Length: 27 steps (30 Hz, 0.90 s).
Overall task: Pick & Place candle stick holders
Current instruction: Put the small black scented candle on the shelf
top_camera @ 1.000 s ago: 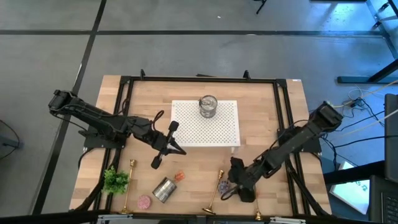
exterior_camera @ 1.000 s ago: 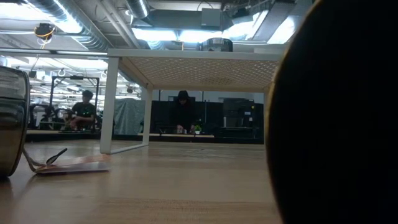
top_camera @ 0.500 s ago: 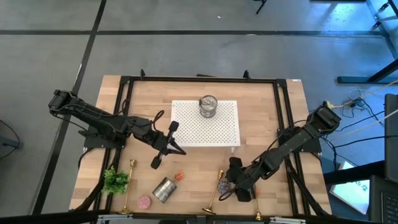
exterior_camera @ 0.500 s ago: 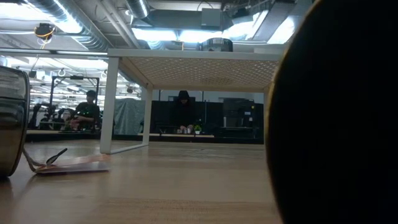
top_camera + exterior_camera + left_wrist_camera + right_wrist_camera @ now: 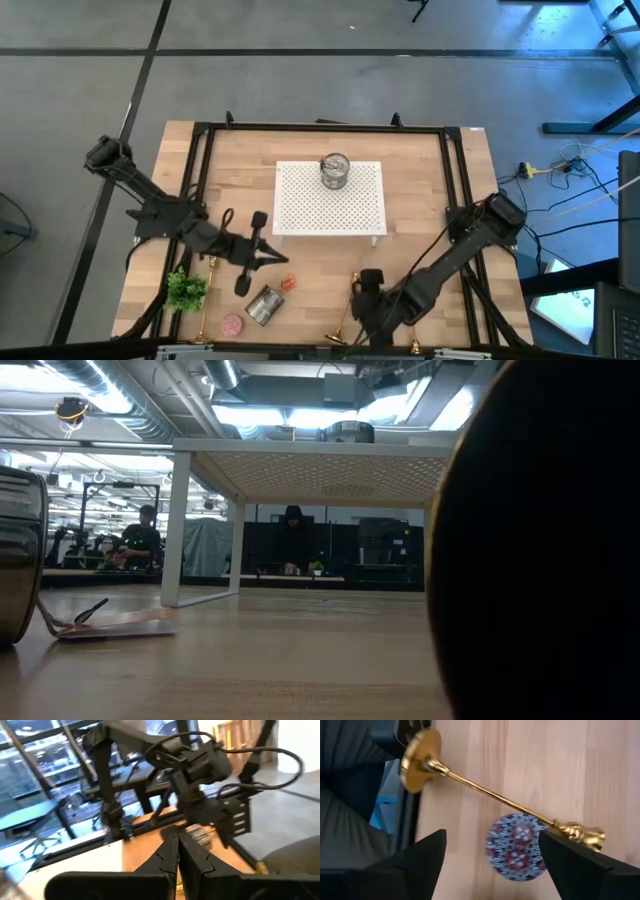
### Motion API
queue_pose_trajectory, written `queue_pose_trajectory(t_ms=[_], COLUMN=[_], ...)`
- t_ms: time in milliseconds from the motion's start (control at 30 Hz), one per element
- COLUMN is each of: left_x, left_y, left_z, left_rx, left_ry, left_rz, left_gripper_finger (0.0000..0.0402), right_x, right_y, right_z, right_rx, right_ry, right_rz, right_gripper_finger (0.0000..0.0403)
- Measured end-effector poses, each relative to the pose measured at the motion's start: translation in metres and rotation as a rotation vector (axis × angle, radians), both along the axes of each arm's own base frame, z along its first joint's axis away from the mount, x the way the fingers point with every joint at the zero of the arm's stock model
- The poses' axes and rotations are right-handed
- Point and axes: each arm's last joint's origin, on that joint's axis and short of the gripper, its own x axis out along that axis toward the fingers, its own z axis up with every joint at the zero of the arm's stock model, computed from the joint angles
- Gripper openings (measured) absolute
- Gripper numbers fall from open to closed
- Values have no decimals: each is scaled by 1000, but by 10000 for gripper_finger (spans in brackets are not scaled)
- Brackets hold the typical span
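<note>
A gold candle stick holder lies on its side on the wood near the table's near edge, its round base toward that edge and its cup farther in. My right gripper hangs open above it, pointing steeply down, fingers on either side and apart from it. A second candle stick holder lies at the near left. My left gripper is shut, level and holding nothing, left of centre above the table.
A purple patterned candle lies beside the holder's stem. A silver tin, a pink candle, an orange piece and a green plant lie at the near left. A white perforated stand bears another tin.
My right gripper has moved toward the table's left and near edge, tipping more steeply downward, and now stands over the lying candle stick holder. My left gripper has swung toward the near edge, still shut. No object has moved.
</note>
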Motion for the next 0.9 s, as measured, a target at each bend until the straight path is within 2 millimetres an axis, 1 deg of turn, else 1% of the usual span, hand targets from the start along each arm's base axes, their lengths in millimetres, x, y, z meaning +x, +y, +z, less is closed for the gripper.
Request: queue_pose_trajectory(t_ms=[100, 233, 433, 567, 733, 900], left_x=[-7, -13, -17, -17, -18, -18], left_y=[-10, -22, -38, -43, -45, -45], left_z=[1, 0, -2, -4, -5, -5], left_rx=[-26, -49, -50, -55, -58, -58], left_ry=[0, -12, -50, -60, -56, -56], left_rz=[-44, -60, -82, -97, -103, -102], left_gripper_finger=[6, 6, 6, 6, 6, 6], right_x=[-2, -4, -3, -1, 1, 5], right_y=[6, 6, 7, 9, 9, 4], right_z=[3, 1, -13, -24, -28, -29], right_rx=[-3, -25, -62, -78, -93, -117], right_ry=[26, 32, 62, 79, 82, 69], right_rz=[-45, -107, -130, -134, -137, -156], right_gripper_finger=[332, 349, 367, 373, 376, 376])
